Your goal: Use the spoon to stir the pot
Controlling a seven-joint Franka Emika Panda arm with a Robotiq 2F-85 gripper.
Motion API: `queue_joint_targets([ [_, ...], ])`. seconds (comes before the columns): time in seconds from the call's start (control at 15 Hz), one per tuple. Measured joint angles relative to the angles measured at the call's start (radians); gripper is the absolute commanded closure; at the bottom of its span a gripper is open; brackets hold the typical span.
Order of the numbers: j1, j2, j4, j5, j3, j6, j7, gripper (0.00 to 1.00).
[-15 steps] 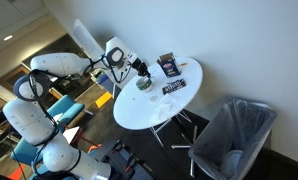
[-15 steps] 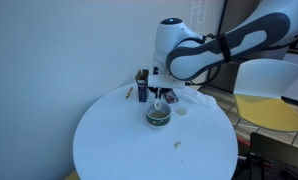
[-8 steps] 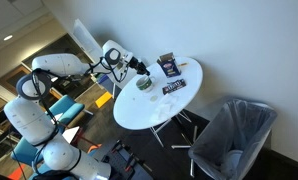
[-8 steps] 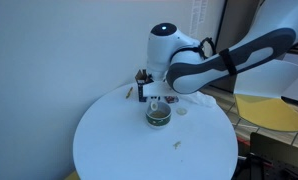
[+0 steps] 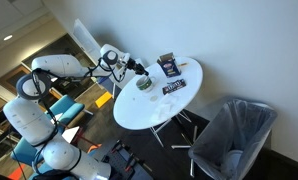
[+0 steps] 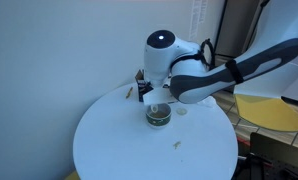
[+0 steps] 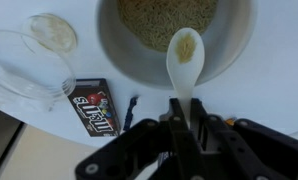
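Observation:
The small round green pot (image 7: 179,40) stands on the white round table (image 5: 169,105) and holds a tan grainy filling. It also shows in both exterior views (image 5: 146,85) (image 6: 158,115). My gripper (image 7: 183,118) is shut on the handle of a pale white spoon (image 7: 185,55). The spoon's bowl carries a little filling and hangs over the pot's near rim. In both exterior views the gripper (image 5: 137,71) (image 6: 159,97) is right above the pot.
A flat dark packet with white print (image 7: 92,107) (image 5: 175,87) lies beside the pot. An upright dark box with a white label (image 5: 168,66) stands at the table's back. A clear cup (image 7: 27,65) and a small lid (image 7: 52,31) lie nearby. A grey wastebasket (image 5: 234,135) stands past the table.
The arm has swung a little over the pot while the gripper stays above it with the spoon. The pot and the other things have not moved.

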Motion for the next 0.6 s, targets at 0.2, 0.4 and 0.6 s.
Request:
queue_joint_targets([
  [0.2,0.008,-0.011,-0.023,-0.027,0.005,0.0,0.0,0.38],
  [0.4,0.01,-0.03,-0.045,-0.03,0.008,0.0,0.0,0.16],
  [0.6,0.006,-0.056,-0.059,-0.029,0.008,0.0,-0.001,0.0],
])
